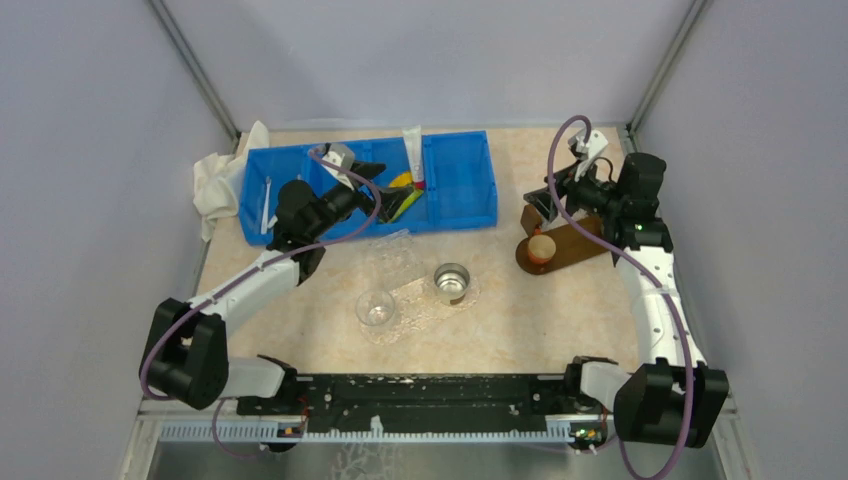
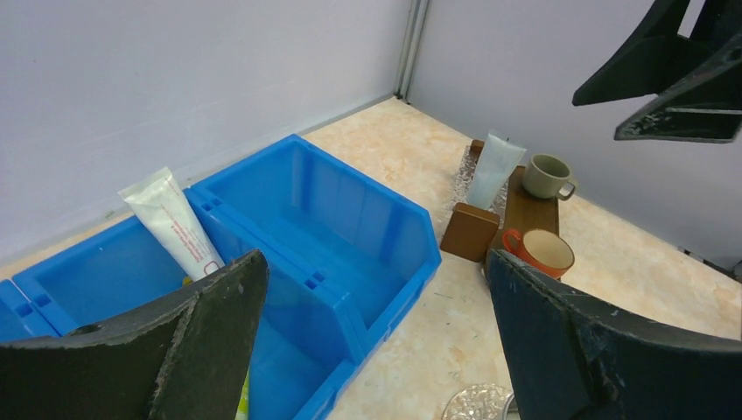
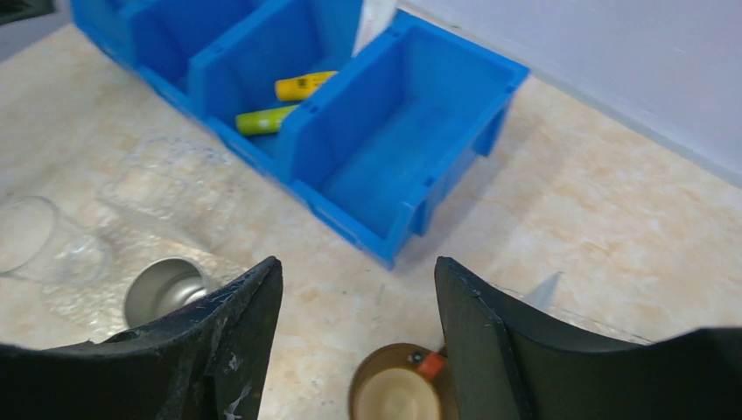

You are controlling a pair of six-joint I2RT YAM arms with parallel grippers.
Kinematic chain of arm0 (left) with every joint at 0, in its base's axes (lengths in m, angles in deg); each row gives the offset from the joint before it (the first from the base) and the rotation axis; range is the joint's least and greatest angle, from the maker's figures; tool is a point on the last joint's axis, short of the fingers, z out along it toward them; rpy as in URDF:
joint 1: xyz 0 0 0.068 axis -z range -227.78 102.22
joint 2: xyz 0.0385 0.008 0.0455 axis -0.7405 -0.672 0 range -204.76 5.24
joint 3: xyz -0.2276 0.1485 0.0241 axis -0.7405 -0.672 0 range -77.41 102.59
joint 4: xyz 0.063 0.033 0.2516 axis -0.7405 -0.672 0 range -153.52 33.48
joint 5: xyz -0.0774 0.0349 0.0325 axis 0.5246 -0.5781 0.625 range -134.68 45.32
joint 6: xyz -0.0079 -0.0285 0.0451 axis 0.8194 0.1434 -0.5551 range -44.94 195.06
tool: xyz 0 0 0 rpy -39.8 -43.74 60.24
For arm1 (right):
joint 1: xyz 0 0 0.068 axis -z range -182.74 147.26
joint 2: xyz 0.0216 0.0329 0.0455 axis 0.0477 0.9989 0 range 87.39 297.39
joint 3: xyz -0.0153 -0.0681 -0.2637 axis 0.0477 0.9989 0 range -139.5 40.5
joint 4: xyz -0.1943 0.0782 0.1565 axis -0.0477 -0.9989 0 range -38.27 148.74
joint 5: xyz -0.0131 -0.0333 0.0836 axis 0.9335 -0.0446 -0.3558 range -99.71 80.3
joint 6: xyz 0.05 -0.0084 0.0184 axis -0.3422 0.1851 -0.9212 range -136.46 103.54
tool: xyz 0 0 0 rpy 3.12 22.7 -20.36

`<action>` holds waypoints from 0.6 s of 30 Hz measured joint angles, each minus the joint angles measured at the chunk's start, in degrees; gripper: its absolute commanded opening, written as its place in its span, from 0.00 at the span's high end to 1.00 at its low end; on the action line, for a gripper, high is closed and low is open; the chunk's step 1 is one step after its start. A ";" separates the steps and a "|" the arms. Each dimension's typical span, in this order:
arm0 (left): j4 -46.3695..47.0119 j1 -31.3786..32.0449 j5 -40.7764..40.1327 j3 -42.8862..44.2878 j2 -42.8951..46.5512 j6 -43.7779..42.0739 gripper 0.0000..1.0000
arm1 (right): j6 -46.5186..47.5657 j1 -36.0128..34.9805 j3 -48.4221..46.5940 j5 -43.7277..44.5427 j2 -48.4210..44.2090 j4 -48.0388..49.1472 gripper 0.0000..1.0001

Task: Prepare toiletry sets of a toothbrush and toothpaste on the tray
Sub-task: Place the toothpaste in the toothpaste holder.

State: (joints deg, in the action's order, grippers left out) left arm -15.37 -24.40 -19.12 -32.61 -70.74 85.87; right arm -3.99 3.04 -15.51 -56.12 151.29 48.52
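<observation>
Nearest to the arm bases, a glass cup [image 1: 376,308] and a metal cup [image 1: 451,282] stand on a transparent crinkled sheet [image 1: 420,300], well apart from the work. Further back on the right is the brown tray [image 1: 580,245] with an orange cup [image 1: 541,248] on it. In the left wrist view a pale toothpaste tube [image 2: 496,171] stands tilted at the tray's far end, near a grey mug [image 2: 547,175]; if it sits in a holder or only leans, I cannot tell. The right gripper [image 3: 357,262] hangs over this tray with its jaws parted and nothing between them. I see no brush on the tray, so I judge the set is only half made. Behind, the left gripper [image 2: 374,262] hovers above the blue bin [image 1: 460,190], spread wide and empty. In the middle compartment a white toothpaste tube [image 2: 175,227] leans at a divider, and a yellow tube [image 3: 304,85] and a green tube [image 3: 262,120] lie on the bottom. A toothbrush [image 1: 266,205] lies in the left end compartment, close to its wall. The risks, as I judge them: the right fingers may brush the tilted tube when they move away and knock it over. The thin brush beside the wall gives little room for a finger, so a pinch there may slip or push the bin
</observation>
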 measured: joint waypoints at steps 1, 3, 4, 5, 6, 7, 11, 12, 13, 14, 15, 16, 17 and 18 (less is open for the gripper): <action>0.81 -0.09 0.00 -0.35 -0.24 0.63 0.01 | -0.09 -0.02 -0.55 -1.81 -0.09 -1.36 0.36; 2.25 -0.31 0.07 -1.18 -0.59 1.95 0.01 | -0.11 -0.02 -1.42 -4.79 -0.20 -3.56 0.36; 2.67 -0.42 0.15 -1.38 -0.76 2.49 0.01 | -0.13 -0.02 -1.49 -5.90 -0.44 -4.15 0.36; 3.06 -0.59 0.39 -1.44 -0.98 3.04 0.01 | -0.07 -0.02 -1.42 -6.88 -0.87 -4.96 0.36; 3.54 -0.70 0.57 -1.44 -1.25 3.56 0.01 | 0.24 -0.02 -1.38 -7.72 -1.42 -5.81 0.36; 3.93 -0.79 0.74 -1.44 -1.46 4.00 0.01 | 0.87 -0.02 -1.33 -8.22 -2.14 -6.51 0.36; 4.44 -1.03 1.29 0.28 -3.61 5.60 0.03 | 2.51 -0.02 -0.87 -9.27 -4.59 -7.76 0.36; 4.48 -1.03 1.22 1.44 -4.66 6.05 0.04 | 2.84 -0.02 -0.66 -9.57 -4.96 -7.82 0.36; 4.50 -1.03 1.05 2.54 -5.64 6.32 0.06 | 3.02 -0.02 -0.59 -9.86 -5.03 -8.24 0.36; 4.55 -1.03 0.87 4.15 -6.93 6.62 0.09 | 3.13 -0.02 -0.57 -9.97 -5.03 -8.35 0.36; 4.44 -1.05 0.74 5.60 -8.13 6.99 0.10 | 3.37 -0.02 -0.50 -10.03 -5.01 -8.50 0.36; 4.26 -1.05 0.61 7.58 -9.57 7.34 0.12 | 3.61 -0.02 -0.37 -10.10 -5.01 -8.72 0.36; 3.80 -1.05 0.55 10.10 -11.32 7.65 0.14 | 3.93 -0.04 -0.28 -10.14 -5.01 -8.96 0.36; 3.04 -1.03 0.46 12.94 -13.14 7.74 0.17 | 4.11 -0.04 -0.24 -10.16 -5.01 -9.33 0.36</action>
State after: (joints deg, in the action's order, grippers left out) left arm -12.33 -25.43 -18.66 -19.67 -83.88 93.61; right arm 0.12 3.00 -15.75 -66.28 146.28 39.18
